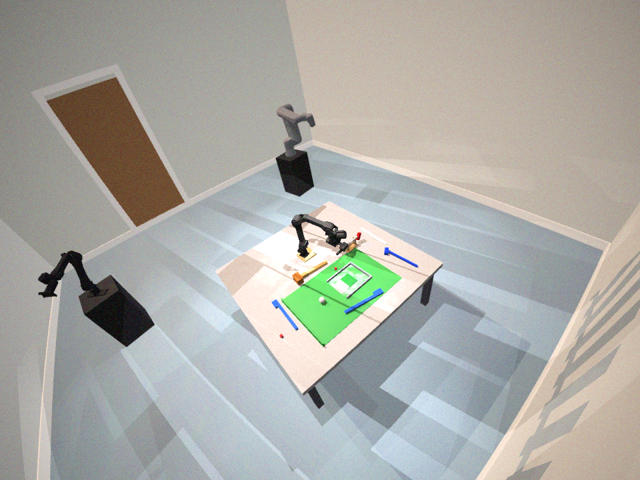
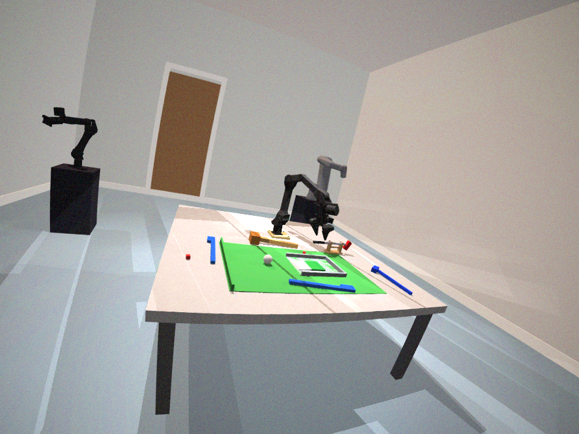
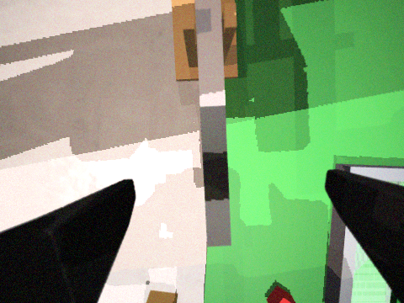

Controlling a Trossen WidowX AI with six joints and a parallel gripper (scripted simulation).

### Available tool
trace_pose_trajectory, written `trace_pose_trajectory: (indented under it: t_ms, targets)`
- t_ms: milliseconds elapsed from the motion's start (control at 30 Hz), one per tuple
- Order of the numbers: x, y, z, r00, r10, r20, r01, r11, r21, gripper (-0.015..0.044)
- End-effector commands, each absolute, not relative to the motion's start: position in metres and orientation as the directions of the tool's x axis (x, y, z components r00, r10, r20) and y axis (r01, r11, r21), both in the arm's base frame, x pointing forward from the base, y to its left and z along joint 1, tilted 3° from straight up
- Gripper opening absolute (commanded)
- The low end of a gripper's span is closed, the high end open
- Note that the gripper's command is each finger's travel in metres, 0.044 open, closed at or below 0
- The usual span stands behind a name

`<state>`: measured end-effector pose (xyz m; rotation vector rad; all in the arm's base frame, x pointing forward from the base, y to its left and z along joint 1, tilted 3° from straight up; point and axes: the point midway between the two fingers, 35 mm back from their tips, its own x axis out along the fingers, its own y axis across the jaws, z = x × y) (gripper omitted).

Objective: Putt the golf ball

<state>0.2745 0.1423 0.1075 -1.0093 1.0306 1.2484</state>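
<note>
The red putter has a red head [image 1: 358, 235] [image 2: 346, 245] and a grey shaft [image 3: 212, 126] with a dark grip band. It rests on a small wooden stand [image 1: 351, 245] [image 2: 333, 246] [image 3: 185, 50] at the far edge of the green mat [image 1: 310, 315] [image 2: 252, 275] [image 3: 286, 168]. My gripper [image 1: 341, 249] [image 2: 325, 229] [image 3: 229, 183] is open and empty. It hangs just above the shaft, with one finger on each side. The white golf ball [image 1: 322, 300] [image 2: 267, 259] lies on the mat. The raised green [image 1: 349, 279] [image 2: 314, 266] sits inside a grey frame.
Three blue putters lie about: one left of the mat [image 1: 285, 313] [image 2: 211, 249], one on its near part [image 1: 363, 301] [image 2: 321, 284], one to the right [image 1: 400, 257] [image 2: 391, 279]. An orange mallet [image 1: 308, 273] [image 2: 266, 239] lies by the arm's base. A small red cube [image 1: 281, 335] [image 2: 187, 255] sits on the table [image 1: 258, 289] [image 2: 187, 289].
</note>
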Motion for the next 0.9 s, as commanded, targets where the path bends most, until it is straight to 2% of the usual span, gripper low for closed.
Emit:
trace_pose_trajectory:
  t_ms: [0, 867]
  targets:
    - [0.271, 0.14, 0.092, 0.016, 0.232, -0.972, -0.998, 0.058, -0.002, 0.044]
    - [0.271, 0.139, 0.057, 0.016, 0.232, -0.973, -0.998, 0.058, -0.002, 0.044]
